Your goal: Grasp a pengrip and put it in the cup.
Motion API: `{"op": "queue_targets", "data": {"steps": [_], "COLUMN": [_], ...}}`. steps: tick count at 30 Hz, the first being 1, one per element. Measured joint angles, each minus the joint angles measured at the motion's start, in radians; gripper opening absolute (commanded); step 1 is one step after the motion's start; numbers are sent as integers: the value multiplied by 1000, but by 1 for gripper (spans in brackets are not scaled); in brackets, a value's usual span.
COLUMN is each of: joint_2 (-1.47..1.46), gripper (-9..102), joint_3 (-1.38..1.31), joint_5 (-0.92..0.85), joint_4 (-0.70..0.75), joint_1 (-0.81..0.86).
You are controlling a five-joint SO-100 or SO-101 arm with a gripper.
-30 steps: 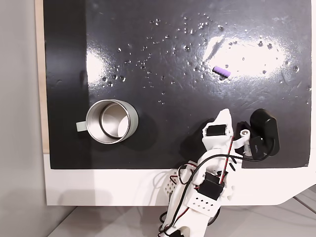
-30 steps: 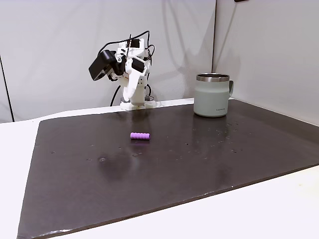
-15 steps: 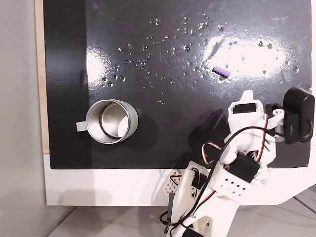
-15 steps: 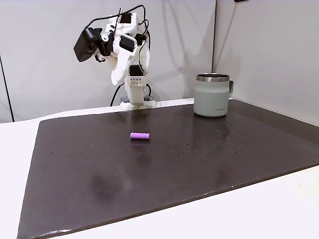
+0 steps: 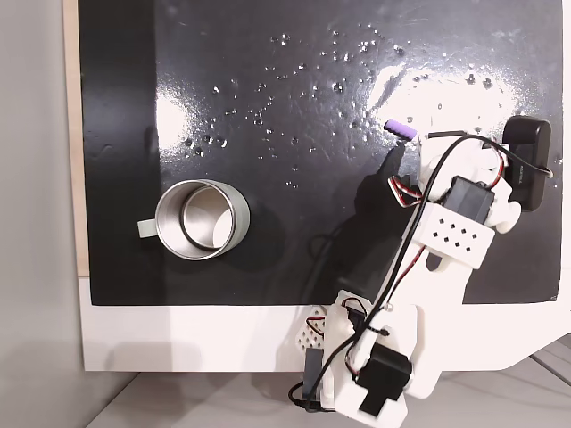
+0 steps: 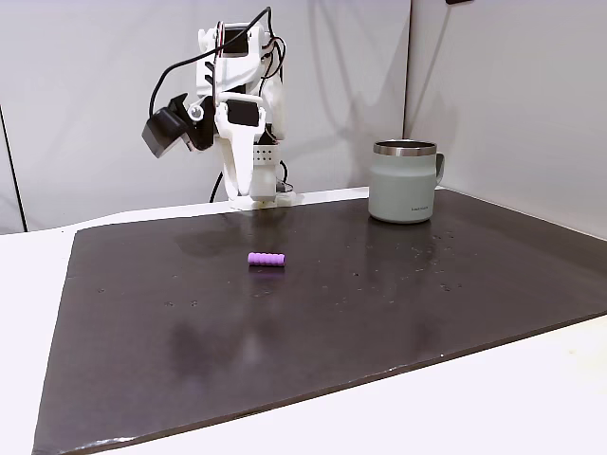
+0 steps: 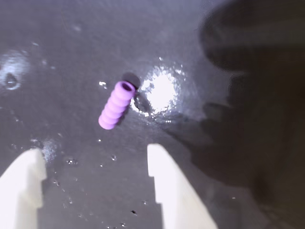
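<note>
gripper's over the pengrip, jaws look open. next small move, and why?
Probably lower straight down with a slight advance. In the wrist view the pengrip lies flat on the mat, just beyond the open gripper, roughly between the two white fingers. In a fixed view the arm hangs well above the mat, so nothing is touching yet. The cup can wait.
</note>
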Motion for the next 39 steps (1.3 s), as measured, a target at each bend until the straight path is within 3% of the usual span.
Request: {"op": "queue_targets", "data": {"steps": [14, 28, 39], "joint_2": [-511, -776, -818], "gripper": [21, 16, 16], "joint_3": [-443, -701, -782], "joint_5": [181, 166, 183], "joint_4": [241, 287, 311], "joint_1": [-100, -32, -130]}}
